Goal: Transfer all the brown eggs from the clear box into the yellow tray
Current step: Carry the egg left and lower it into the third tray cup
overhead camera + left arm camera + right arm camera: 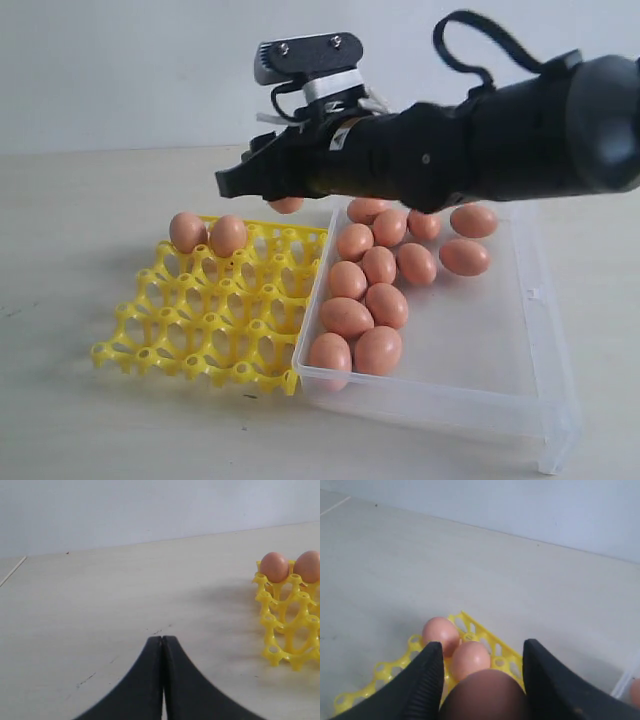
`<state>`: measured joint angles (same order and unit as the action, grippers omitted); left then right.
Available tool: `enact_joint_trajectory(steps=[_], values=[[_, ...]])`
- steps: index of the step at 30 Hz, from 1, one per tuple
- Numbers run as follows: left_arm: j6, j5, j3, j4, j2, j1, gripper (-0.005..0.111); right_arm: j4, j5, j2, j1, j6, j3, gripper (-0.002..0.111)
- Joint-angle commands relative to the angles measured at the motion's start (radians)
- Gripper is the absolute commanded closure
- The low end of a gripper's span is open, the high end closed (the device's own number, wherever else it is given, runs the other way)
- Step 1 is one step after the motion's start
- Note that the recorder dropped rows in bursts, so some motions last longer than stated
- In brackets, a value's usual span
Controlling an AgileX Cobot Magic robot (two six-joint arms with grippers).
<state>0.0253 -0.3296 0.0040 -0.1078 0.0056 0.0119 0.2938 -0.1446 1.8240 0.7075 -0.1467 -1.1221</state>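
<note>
**Right claw (482, 654) grips one brown egg (287, 205) above the yellow tray (200, 322); left claw (162, 642) is closed on nothing**

We see the pale table (80, 420) under everything; the right arm (480, 140) reaches across the far end of the clear box (480, 330); the box lies on the right of the exterior view, with the yellow tray just beside its left wall; the right claw clamps the egg between its two fingers (427, 680) (one pad on each side in the wrist view), in the air over the tray's far edge; the left claw's fingers are pressed together, empty, above bare table near the tray; we count about thirteen brown eggs (378, 265) loose in the box, crowded toward the tray side; two more (187, 232) sit in neighbouring cups at the tray's far left corner.
</note>
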Motion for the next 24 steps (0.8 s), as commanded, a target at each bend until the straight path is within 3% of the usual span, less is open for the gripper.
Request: enact_joint_trajectory(steps=[1,5,16,24], values=[[0.004,0.014,-0.004,0.007,-0.006,-0.001,0.107,-0.056,-0.147,0.080,0.037,0.021,0.008,0.108],[0.004,0.014,-0.004,0.007,-0.006,-0.001,0.107,-0.076,-0.180,0.157,0.037,0.103,-0.015,0.108],[0.004,0.014,-0.004,0.007,-0.006,-0.001,0.107,-0.095,-0.147,0.312,0.006,0.067,-0.203,0.108],[0.004,0.014,-0.004,0.007,-0.006,-0.001,0.107,-0.100,-0.163,0.355,-0.021,0.035,-0.223,0.108]])
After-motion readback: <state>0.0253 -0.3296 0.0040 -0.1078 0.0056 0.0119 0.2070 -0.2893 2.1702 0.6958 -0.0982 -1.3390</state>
